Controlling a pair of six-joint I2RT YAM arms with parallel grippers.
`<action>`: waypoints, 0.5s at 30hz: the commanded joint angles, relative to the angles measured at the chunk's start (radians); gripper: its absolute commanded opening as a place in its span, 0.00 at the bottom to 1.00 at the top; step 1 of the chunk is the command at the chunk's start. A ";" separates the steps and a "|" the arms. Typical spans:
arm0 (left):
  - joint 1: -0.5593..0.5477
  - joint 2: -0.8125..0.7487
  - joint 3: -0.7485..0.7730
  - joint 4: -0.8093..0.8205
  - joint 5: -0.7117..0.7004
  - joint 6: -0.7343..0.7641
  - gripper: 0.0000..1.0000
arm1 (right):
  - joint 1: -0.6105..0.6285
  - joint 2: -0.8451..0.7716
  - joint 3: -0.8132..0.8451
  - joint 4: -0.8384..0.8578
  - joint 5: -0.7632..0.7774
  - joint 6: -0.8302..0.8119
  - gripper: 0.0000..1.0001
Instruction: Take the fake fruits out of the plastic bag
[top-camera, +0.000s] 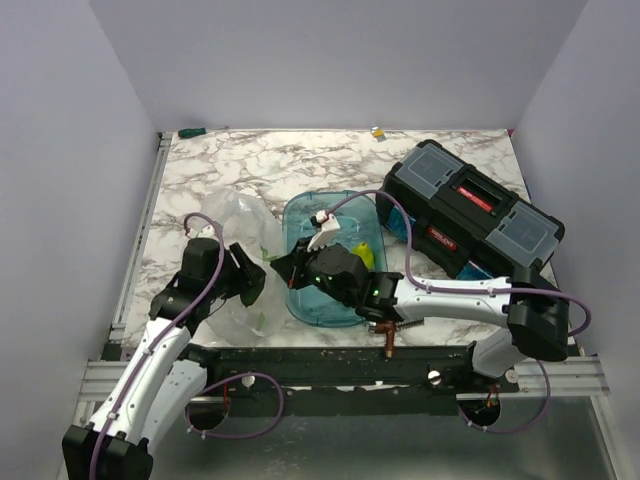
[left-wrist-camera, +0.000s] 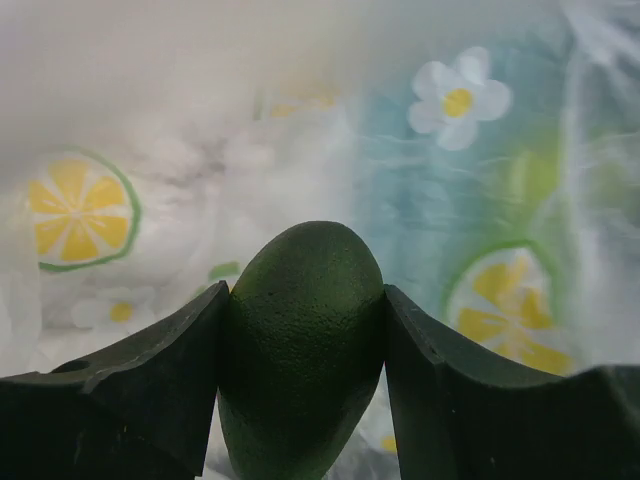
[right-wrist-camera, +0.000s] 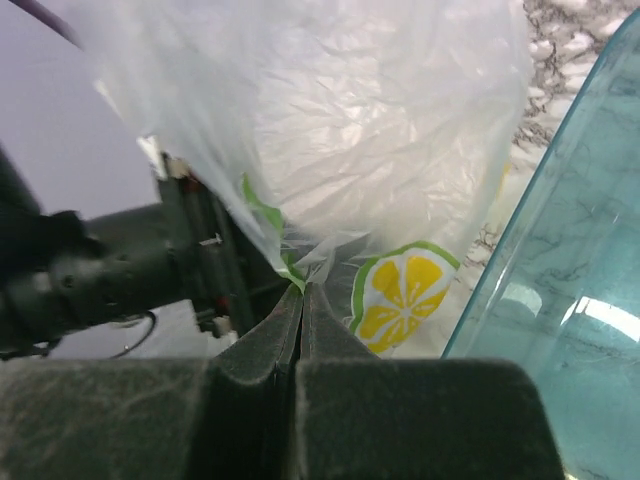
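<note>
Dark green oval plastic fruit (left-wrist-camera: 300, 390) clamped in left gripper (left-wrist-camera: 305, 300), inside thin clear crinkled plastic bag (right-wrist-camera: 380, 130). Bag film pinched by fully closed right gripper (right-wrist-camera: 303, 305) beside teal translucent tray (right-wrist-camera: 560, 280). Recommended: film held taut, fruit drawn straight out.

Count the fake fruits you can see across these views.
2. A dark green fruit is clamped in the left gripper at the plastic bag; a yellow-green fruit lies in the teal tray. Others may be hidden.
</note>
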 joint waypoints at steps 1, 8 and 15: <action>0.005 0.027 -0.033 -0.005 0.027 0.026 0.20 | 0.000 -0.076 0.016 0.013 0.065 -0.039 0.01; 0.004 -0.102 -0.051 0.032 0.183 0.056 0.15 | -0.033 -0.056 0.012 0.000 0.132 -0.032 0.01; 0.004 -0.254 0.085 -0.118 0.115 0.047 0.09 | -0.049 0.032 0.039 -0.001 0.037 -0.029 0.01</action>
